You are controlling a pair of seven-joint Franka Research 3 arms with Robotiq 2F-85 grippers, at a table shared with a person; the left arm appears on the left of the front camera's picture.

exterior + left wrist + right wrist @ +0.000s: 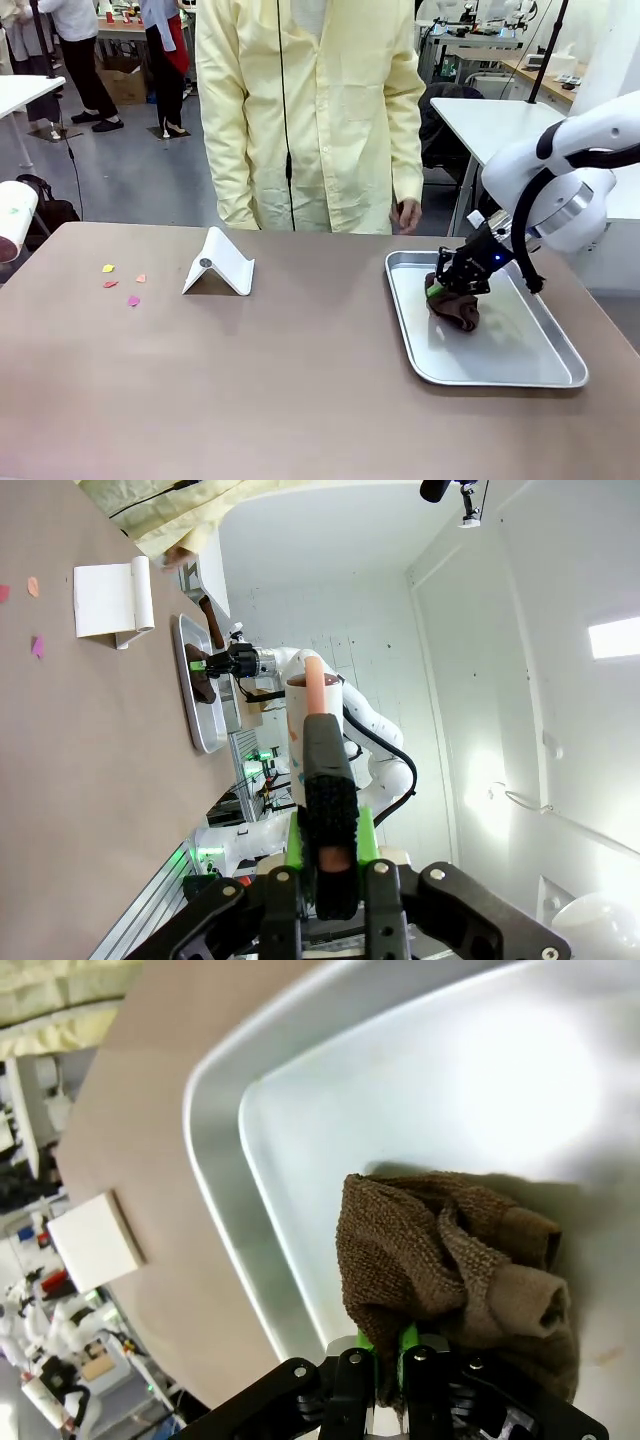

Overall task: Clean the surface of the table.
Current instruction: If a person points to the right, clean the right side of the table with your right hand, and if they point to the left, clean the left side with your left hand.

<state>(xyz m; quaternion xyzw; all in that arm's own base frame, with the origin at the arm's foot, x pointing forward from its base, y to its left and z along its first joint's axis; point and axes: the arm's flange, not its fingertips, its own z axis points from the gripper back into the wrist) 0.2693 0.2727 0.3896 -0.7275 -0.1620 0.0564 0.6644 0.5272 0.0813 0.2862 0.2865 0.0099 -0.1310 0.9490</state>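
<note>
The taupe-brown table (250, 390) carries several small coloured scraps (120, 282) near its left side, also seen as scraps (38, 645) in the left wrist view. My right gripper (437, 292) is over the silver tray (500, 380), shut on a crumpled brown cloth (455, 310) that rests on the tray floor. In the right wrist view the cloth (450, 1250) bunches just above the gripper (385, 1345). My left gripper (328, 780) is off the table's left end, held high and shut; a white cylinder with a salmon stripe (305, 705) sits beyond its tips.
A white folded stand (220, 262) sits mid-table between the scraps and the tray. A person in a pale yellow coat (310, 110) stands at the far edge, one hand (407, 215) hanging near the tray's far corner. A white-topped table (490, 120) stands behind on the right.
</note>
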